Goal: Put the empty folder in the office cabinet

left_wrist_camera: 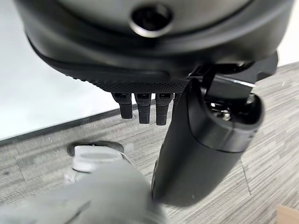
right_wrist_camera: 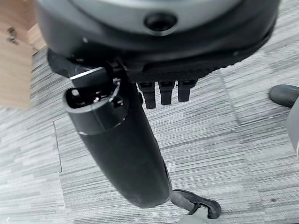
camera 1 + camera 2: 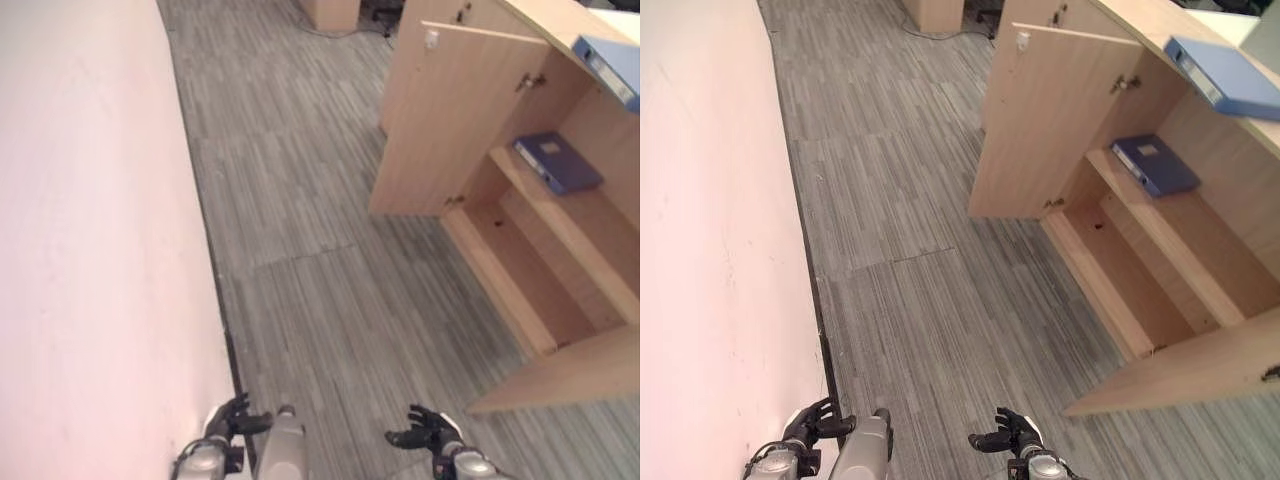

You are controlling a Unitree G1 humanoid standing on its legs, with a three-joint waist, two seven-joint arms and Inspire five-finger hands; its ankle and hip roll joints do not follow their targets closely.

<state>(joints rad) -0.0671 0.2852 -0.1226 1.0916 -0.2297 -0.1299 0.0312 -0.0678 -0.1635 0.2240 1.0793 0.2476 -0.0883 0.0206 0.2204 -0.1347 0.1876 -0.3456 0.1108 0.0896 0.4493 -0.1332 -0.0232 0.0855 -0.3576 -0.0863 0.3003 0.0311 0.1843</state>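
Left eye view: cabinet (image 3: 470, 130) open at 2 o'clock, one folder (image 3: 557, 162) shelved (another still on top); left hand (image 3: 232, 420), right hand (image 3: 425, 430) low, fingers relaxed, empty.

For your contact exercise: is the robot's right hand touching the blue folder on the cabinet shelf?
Apart. The right eye view shows the right hand low over floor, far from the folder on the shelf.

We see a plain pale pink wall (image 3: 100, 200) running along the outer side of the left hand (image 3: 232, 418), edged by a thin black skirting strip (image 3: 215, 270). Grey striped carpet tiles (image 3: 300, 200) spread ahead of both hands. Well ahead of the right hand (image 3: 425, 430) stands a light wooden cabinet (image 3: 575, 230) with its doors swung open: the farther door (image 3: 440, 120) and the nearer door (image 3: 565, 375). Far beyond stands another light wooden unit (image 3: 330, 12).
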